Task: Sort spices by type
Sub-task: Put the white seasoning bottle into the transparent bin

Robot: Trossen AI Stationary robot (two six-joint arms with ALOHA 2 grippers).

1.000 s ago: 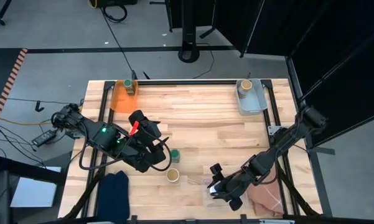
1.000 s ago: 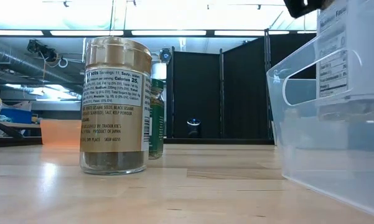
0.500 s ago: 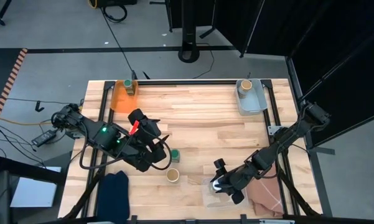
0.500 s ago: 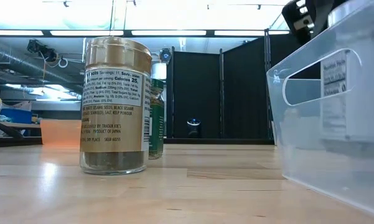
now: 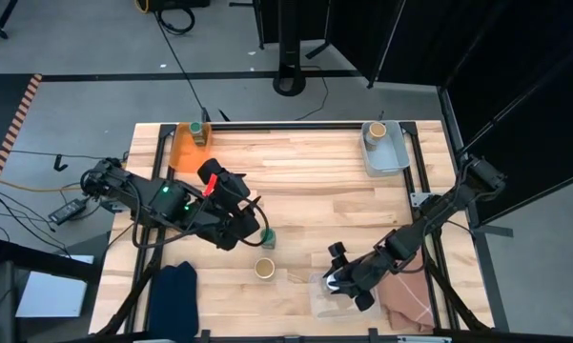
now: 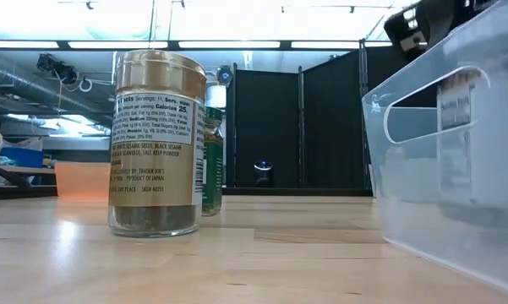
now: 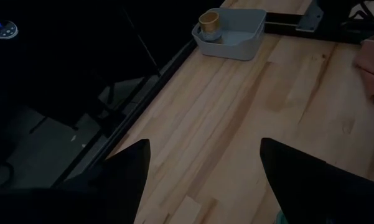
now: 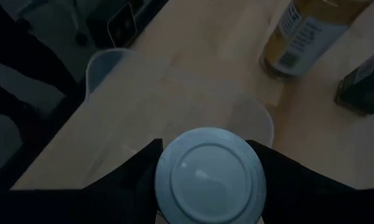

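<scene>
My right gripper (image 5: 338, 280) is shut on a white-lidded spice jar (image 8: 210, 174) inside the clear bin (image 5: 326, 297) near the table's near edge. The jar's label shows through the bin wall in the low view (image 6: 469, 127). My left gripper (image 5: 255, 217) is open and empty, just on the far side of a green-lidded jar (image 5: 267, 237) that stands upright on the table. A tan-lidded jar (image 5: 264, 268) stands nearer the front and also shows in the low view (image 6: 156, 143). Another green-lidded jar (image 5: 199, 129) stands in the orange bin (image 5: 183, 152). Another tan-lidded jar (image 5: 375, 130) stands in the grey bin (image 5: 389, 154). My right gripper pinches the white-lidded jar between its two fingers, one on each side of the jar just below the lid's rim (image 8: 165, 180). The fingers come from above, pointing down. The jar is upright inside the clear bin; whether its base rests on the bin's floor I cannot tell.
A dark blue cloth (image 5: 176, 286) lies at the near left corner. A pinkish cloth (image 5: 407, 301) lies at the near right, beside the clear bin. The middle and far middle of the wooden table (image 5: 315, 181) are bare.
My right gripper has gone down with the white-lidded jar, from above the clear bin's rim to inside the bin, the jar staying upright. My left gripper has moved a little toward the table's far edge and stays open.
</scene>
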